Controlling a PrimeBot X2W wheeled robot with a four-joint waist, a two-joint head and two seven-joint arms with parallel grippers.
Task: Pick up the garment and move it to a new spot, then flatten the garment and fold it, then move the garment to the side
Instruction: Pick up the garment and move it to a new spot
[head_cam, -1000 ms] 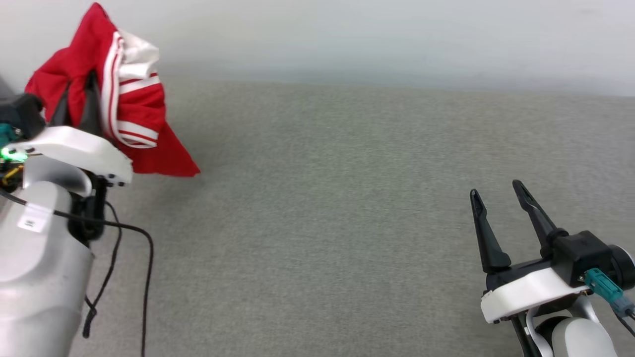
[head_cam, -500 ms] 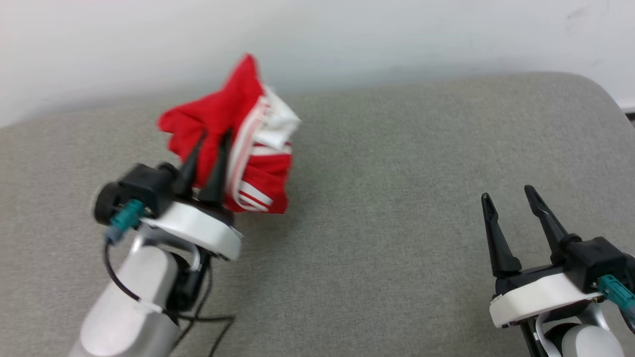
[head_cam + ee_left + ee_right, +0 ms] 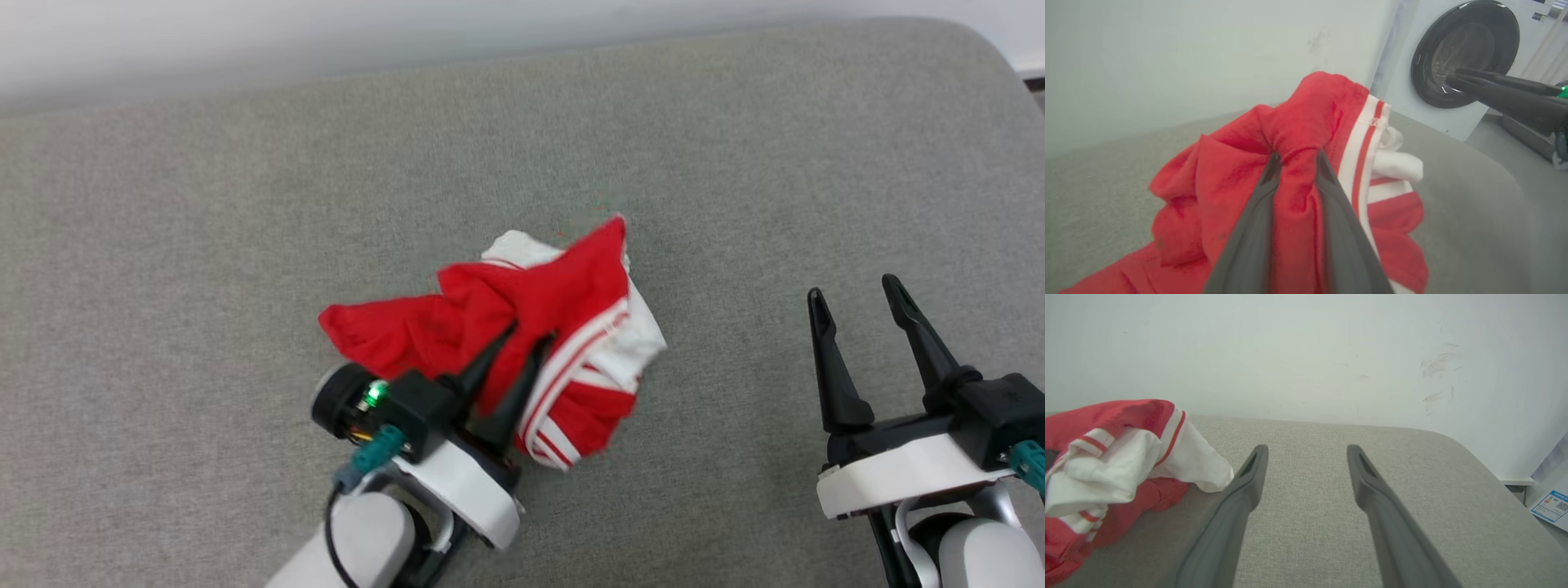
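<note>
The garment [image 3: 555, 302], a bright red shirt with white sleeves and red-and-white striped trim, is bunched in a heap at the middle of the grey cushioned surface [image 3: 735, 147]. My left gripper [image 3: 529, 336] is shut on a red fold of it, and the left wrist view shows the cloth [image 3: 1298, 122] pinched between the two dark fingers. My right gripper [image 3: 854, 289] stands open at the lower right, apart from the shirt. In the right wrist view the garment [image 3: 1114, 449] lies to the left of the spread fingers [image 3: 1249, 477].
A pale wall [image 3: 245, 33] runs along the far edge of the surface, whose rounded corner [image 3: 992, 49] is at the top right. The left wrist view shows a white washing machine [image 3: 1453, 53] with a dark round door beyond that edge. A paper label [image 3: 1551, 506] lies past the right edge.
The head view has swung, so the whole picture shifted. My left gripper has carried the garment from up high down to the middle of the surface. The right gripper has stayed open.
</note>
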